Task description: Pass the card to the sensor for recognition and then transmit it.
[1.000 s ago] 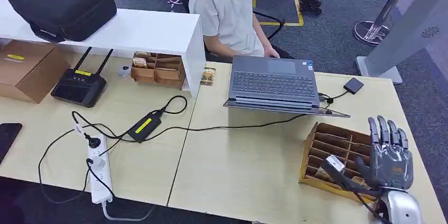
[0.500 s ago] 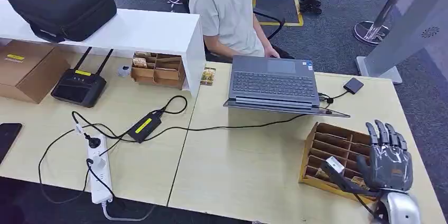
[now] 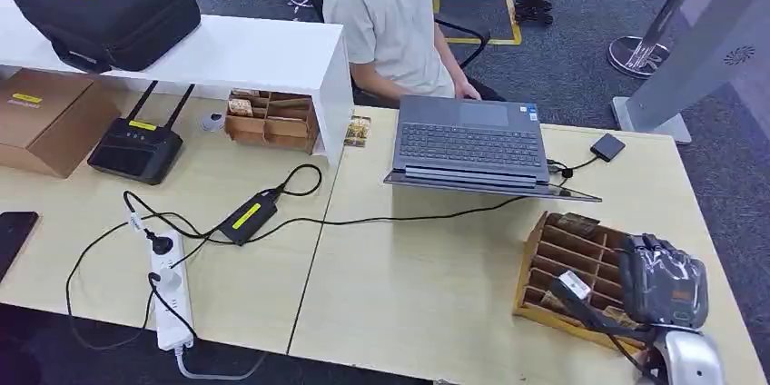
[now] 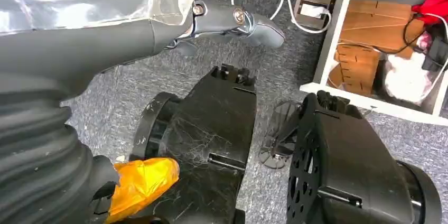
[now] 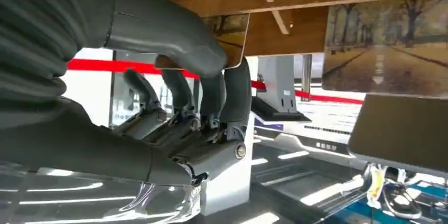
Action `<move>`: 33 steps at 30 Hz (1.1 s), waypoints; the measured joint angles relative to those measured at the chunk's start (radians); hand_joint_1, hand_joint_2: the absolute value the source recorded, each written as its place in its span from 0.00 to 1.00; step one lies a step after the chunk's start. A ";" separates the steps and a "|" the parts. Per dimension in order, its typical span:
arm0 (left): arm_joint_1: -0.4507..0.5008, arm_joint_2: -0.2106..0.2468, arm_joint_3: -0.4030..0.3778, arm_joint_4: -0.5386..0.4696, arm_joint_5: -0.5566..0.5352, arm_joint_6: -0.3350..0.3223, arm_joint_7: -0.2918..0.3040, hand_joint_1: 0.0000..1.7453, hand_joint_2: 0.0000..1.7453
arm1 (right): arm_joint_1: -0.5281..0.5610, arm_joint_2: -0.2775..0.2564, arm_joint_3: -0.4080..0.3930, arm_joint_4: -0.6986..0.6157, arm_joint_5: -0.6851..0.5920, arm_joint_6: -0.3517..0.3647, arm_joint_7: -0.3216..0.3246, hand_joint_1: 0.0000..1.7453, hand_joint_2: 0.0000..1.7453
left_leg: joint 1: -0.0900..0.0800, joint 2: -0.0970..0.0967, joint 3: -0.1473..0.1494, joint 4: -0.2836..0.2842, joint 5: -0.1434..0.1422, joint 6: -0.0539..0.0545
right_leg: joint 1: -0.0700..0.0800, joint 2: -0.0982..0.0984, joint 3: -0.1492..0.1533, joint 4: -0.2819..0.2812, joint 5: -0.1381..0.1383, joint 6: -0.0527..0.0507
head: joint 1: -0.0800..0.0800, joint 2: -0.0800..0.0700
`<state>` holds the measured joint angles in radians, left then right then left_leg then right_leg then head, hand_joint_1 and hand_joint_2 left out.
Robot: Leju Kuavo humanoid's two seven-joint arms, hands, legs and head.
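**Right hand** (image 3: 670, 278): over the wooden card holder (image 3: 556, 258) at the table's (image 3: 427, 285) near right corner. The back of the hand faces up and the fingers (image 5: 232, 94) are curled down together. In the right wrist view the thumb (image 5: 174, 36) lies against a picture card (image 5: 236, 33), with the fingers close behind it, so the card is pinched.

**Card holder:** brown and slotted. A second card (image 5: 388, 49), showing a tree-lined road, stands in a slot, apart from the hand.

**Left hand** (image 4: 158, 28): hangs over grey carpet. One dark finger (image 4: 240, 20) lies straight with nothing in it. How the rest of the fingers lie cannot be told.

**Laptop** (image 3: 468, 142): open, at the far edge of the table.

**Small black box** (image 3: 607, 146): near the far right corner, cabled.

**Person** (image 3: 386, 13): in a pale shirt, seated behind the laptop.

**Power strip** (image 3: 169, 299): by the near edge, on the left.
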<state>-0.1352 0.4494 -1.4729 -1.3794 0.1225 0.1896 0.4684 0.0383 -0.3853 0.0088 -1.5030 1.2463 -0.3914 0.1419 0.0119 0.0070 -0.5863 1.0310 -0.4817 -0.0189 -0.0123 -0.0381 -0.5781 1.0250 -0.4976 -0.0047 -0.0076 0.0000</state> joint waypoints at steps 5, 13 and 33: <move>0.000 -0.002 0.002 0.003 -0.001 -0.003 -0.005 0.00 1.00 | 0.006 0.000 -0.010 -0.011 -0.019 -0.001 -0.013 1.00 1.00 | 0.000 0.000 0.000 0.000 0.000 0.000 | 0.000 0.000 0.000 0.000 0.000 0.000 | 0.000 0.000; 0.000 -0.004 0.005 0.007 -0.006 -0.012 -0.010 0.00 1.00 | 0.016 0.000 -0.014 -0.019 -0.019 -0.001 -0.018 1.00 1.00 | 0.000 0.000 0.000 0.000 0.000 0.000 | 0.000 0.000 0.000 0.000 0.000 0.000 | 0.000 0.000; -0.007 -0.018 0.008 0.016 -0.063 -0.016 -0.004 0.00 1.00 | 0.026 -0.001 -0.020 -0.061 -0.010 -0.010 -0.023 1.00 1.00 | 0.000 0.000 0.000 0.000 0.000 0.000 | 0.000 0.000 0.000 0.000 0.000 0.000 | 0.000 0.000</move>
<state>-0.1423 0.4314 -1.4645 -1.3634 0.0595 0.1732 0.4643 0.0641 -0.3861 -0.0111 -1.5641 1.2368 -0.4009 0.1186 0.0117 0.0070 -0.5865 1.0310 -0.4817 -0.0188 -0.0124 -0.0381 -0.5781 1.0249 -0.4975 -0.0047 -0.0076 0.0000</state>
